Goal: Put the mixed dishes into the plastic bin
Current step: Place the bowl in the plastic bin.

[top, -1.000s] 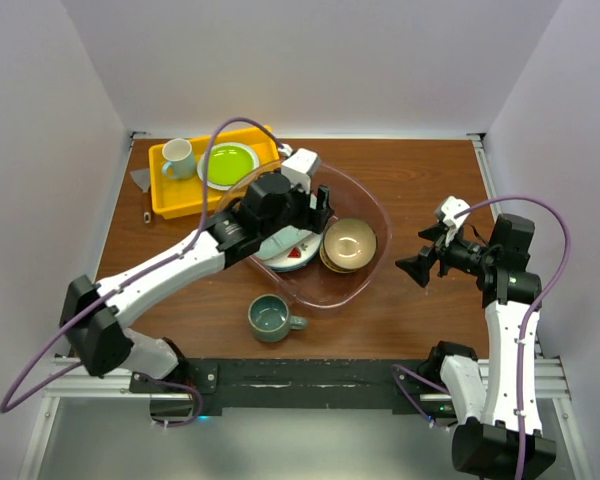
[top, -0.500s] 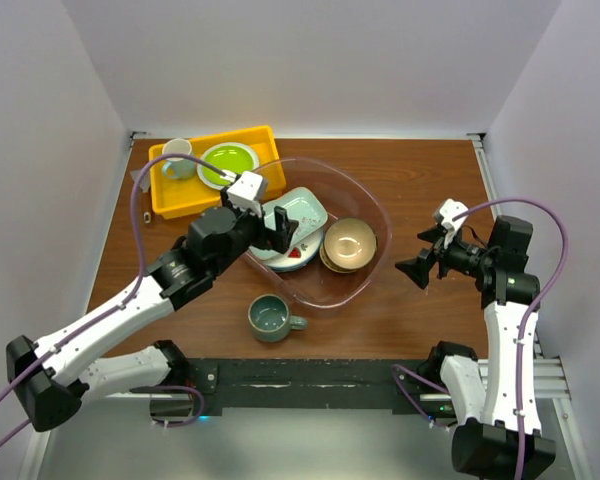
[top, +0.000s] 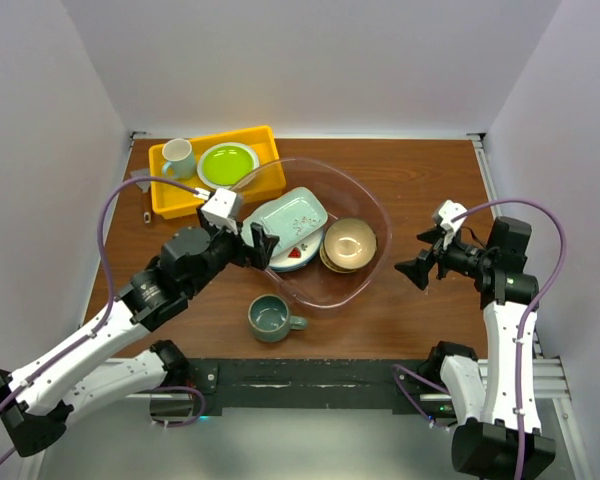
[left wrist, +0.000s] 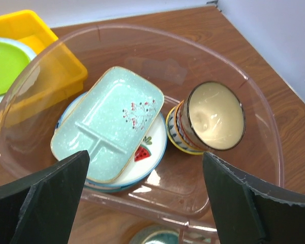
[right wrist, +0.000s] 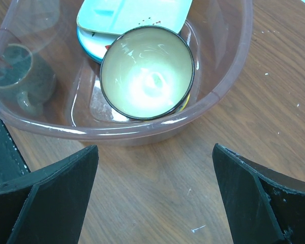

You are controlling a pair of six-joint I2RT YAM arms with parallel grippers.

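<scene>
Left claw agape, tray, plates, bowls in bin

Bright, even light from above fills all three views, leaving only soft, faint shadows on the worktop. White glare pools inside the yellow-inside bowl, and thin highlights run along the plastic bin rim. Focus is sharp throughout.

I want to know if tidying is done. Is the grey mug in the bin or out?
Out. The mug stands on the table, just outside the bin.
</scene>
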